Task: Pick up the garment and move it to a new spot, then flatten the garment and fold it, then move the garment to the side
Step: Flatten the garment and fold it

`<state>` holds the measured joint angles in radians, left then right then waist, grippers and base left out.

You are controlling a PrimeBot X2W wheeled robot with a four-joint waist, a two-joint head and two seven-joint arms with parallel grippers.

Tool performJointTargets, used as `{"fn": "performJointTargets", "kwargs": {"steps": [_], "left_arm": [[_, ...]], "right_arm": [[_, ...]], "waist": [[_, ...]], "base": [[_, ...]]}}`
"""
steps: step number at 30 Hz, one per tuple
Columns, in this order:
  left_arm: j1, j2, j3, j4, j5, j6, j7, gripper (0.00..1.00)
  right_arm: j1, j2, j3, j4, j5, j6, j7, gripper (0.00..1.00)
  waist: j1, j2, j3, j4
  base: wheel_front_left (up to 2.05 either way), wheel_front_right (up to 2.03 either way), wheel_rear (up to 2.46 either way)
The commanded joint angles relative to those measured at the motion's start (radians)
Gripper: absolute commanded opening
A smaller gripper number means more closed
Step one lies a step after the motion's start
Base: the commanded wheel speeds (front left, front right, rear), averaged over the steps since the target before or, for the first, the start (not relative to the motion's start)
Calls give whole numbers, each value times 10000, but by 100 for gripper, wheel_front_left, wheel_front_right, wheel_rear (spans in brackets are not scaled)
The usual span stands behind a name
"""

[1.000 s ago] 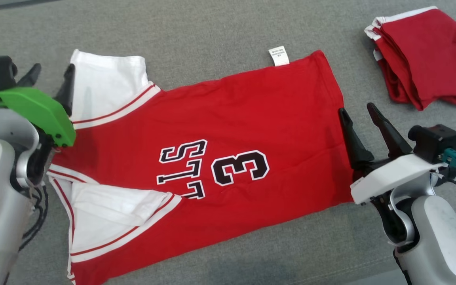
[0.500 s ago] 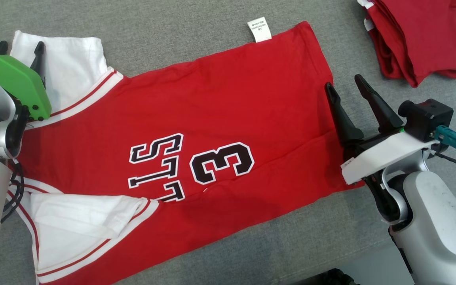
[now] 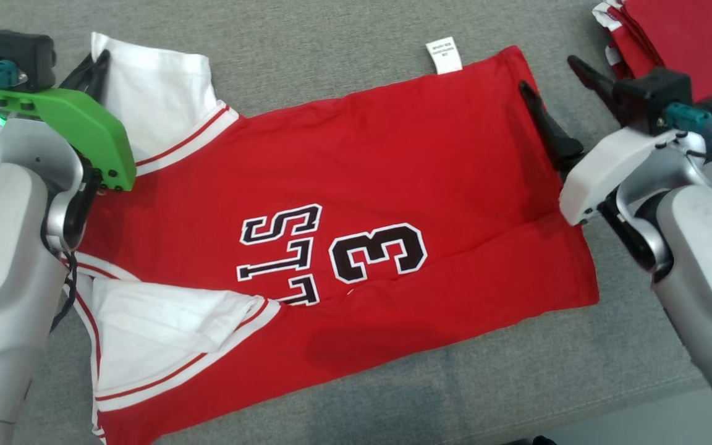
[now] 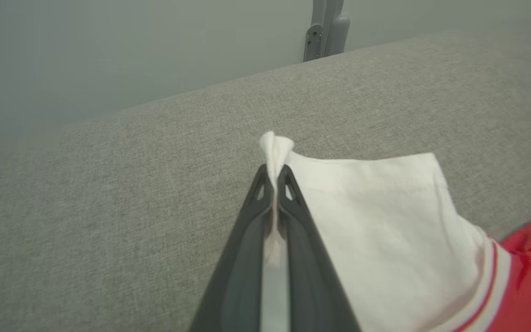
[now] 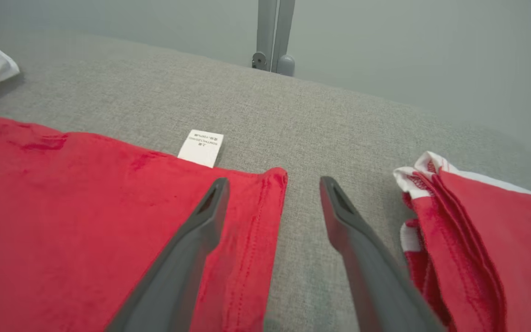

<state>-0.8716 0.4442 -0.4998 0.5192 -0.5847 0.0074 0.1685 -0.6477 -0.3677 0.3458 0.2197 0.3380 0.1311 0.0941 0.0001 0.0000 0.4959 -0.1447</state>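
One red garment lies flat on the grey fabric worktop. At its white sleeve the left pincer is clamped on cloth. At its hem the right pincer gapes, straddling the edge. Beyond the hem sits one folded red pile, and farther off stands a pale wall.
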Motion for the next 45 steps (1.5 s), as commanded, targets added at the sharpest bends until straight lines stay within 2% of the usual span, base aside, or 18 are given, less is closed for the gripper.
{"fn": "performJointTargets", "kwargs": {"steps": [1,10,16,17,18,21,23,35,45], "left_arm": [[173,-96,-23,-181,-83,-32,-144,0],[620,-336,-234,-1366,108,220,-681,0],[799,-429,-327,-1863,125,303,-855,0],[808,-428,-335,-1905,123,314,-857,0],[821,-423,-340,-1959,116,325,-884,0],[879,-422,-350,-2110,82,364,-929,0],[960,-408,-362,-2162,66,382,-943,0],[1830,-93,-253,-3037,-61,585,-1464,0],[3579,401,-25,-4844,-79,1120,-2204,0]], "right_arm": [[-313,-110,69,314,-1,-6,127,100],[-1831,-438,462,2707,608,-6,828,100],[-2302,-592,932,3636,1009,-6,1420,100],[-2323,-633,1041,3700,1101,-6,1511,85],[-2357,-657,1134,3751,1200,-6,1580,55],[-2449,-772,1372,3865,1439,-6,1768,31],[-2466,-835,1495,3936,1588,-7,1826,0],[-1967,-1251,1577,3216,1984,-8,876,0],[-79,-1623,712,1167,2078,-8,149,0]], "waist": [[-1,0,-72,380],[-1,0,160,1264],[-1,0,215,1519],[-1,0,208,1530],[-1,0,192,1537],[-1,0,130,1556],[-1,0,80,1560],[-1,0,-688,1436],[-1,0,-1461,1392]], "base": [[0,0,0],[0,0,0],[0,0,0],[0,0,0],[0,0,0],[0,0,0],[0,0,0],[0,0,0],[0,0,0]]}}
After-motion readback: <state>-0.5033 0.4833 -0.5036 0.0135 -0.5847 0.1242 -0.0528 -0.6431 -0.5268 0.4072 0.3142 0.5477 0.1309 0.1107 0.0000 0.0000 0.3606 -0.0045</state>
